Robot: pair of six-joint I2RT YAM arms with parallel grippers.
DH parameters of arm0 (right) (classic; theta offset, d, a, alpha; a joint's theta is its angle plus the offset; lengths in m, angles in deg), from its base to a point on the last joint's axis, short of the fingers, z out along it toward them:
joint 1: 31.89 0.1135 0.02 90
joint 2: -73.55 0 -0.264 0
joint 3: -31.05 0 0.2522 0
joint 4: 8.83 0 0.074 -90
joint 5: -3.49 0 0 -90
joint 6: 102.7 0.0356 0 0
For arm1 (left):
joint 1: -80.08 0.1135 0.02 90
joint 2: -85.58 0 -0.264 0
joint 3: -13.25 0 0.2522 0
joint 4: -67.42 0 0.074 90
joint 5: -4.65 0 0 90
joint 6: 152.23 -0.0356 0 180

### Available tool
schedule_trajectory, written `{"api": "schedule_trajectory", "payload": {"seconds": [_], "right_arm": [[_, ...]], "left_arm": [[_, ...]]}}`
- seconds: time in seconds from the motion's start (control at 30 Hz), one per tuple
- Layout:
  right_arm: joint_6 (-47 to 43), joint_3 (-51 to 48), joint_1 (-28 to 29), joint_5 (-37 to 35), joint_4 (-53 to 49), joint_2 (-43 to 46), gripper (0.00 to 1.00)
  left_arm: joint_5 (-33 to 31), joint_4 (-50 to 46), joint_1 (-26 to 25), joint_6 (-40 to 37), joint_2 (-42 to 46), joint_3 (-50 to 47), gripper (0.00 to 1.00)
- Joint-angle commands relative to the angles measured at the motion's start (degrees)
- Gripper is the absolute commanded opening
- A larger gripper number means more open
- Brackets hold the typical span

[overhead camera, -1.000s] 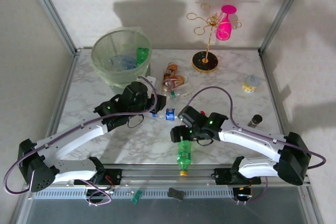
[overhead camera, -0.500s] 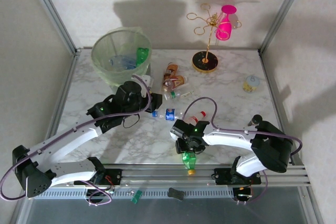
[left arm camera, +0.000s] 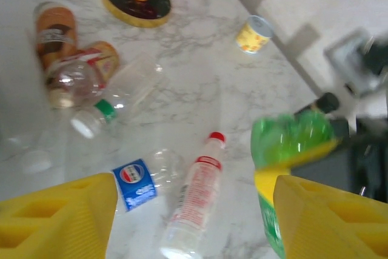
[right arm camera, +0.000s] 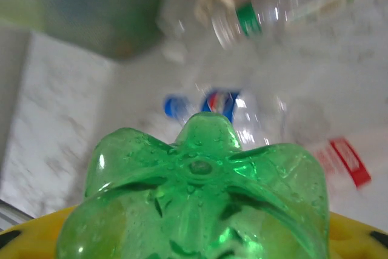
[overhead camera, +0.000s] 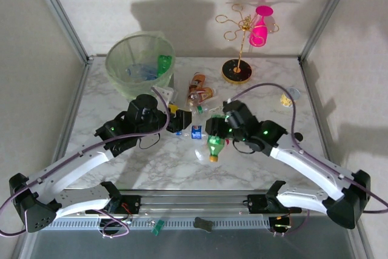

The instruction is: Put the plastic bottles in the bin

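Right arm: the right end effector [overhead camera: 218, 131] is clamped on the green translucent plastic bottle [overhead camera: 213, 145], which hangs cap-down just above the middle of the marble desk [overhead camera: 176, 171].
What changed: a second ago that bottle lay at the 6 o'clock edge of the desk with the fingers spread over it. I have since closed on it, lifted it and swung it inward.
Green bottle, close up: in the right wrist view its lobed base fills the foreground, with yellow finger pads at both lower corners.
Left arm: the left end effector [overhead camera: 180, 119] hovers at about 9 o'clock of the held bottle, fingers apart and holding nothing. It has barely shifted in the last second.
Bin: the pale green translucent round wastebasket [overhead camera: 118, 77] stands at 11 o'clock on the desk, with a green bottle and a clear one already inside.
Still loose: a clear bottle with a blue label [left arm camera: 136, 180] and a white bottle with a red cap [left arm camera: 197, 195] lie under the left fingers. A clear green-capped bottle [left arm camera: 118, 98] and two brown-labelled bottles [left arm camera: 57, 31] lie toward 12 o'clock.
Meaning: I judge one more bottle is on its way, and the carry toward 11 o'clock must pass the left arm.
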Motion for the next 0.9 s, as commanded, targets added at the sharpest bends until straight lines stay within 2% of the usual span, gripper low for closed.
{"api": "schedule_trajectory", "payload": {"seconds": [0.0, 0.17, 0.27, 0.57, 0.7, 0.87], "right_arm": [[-1.8, 2.8, -2.8, 2.3, 5.6, 2.4, 0.48], [-0.4, 3.7, -6.0, 8.3, 15.4, 4.4, 0.48], [0.3, 4.2, -6.8, 11.1, 19.4, 4.4, 0.48], [4.2, 1.1, -7.0, 24.2, 30.7, 3.6, 0.48], [5.1, -0.9, -6.9, 27.5, 32.9, 3.8, 0.48], [5.5, -3.0, -6.8, 28.2, 34.6, 5.1, 0.48]], "left_arm": [[9.6, 5.7, 0.3, 2.6, -0.1, -1.4, 0.72], [19.1, 9.1, -0.9, 4.4, -0.8, -1.9, 0.75], [22.7, 10.1, -1.7, 4.1, -0.8, -2.2, 0.77], [22.3, 10.7, -2.0, 4.2, -3.1, 0.1, 0.82], [24.4, 13.0, -2.1, 5.4, -4.5, 1.1, 0.82], [28.6, 16.9, -2.4, 6.8, -5.3, 1.1, 0.78]]}}
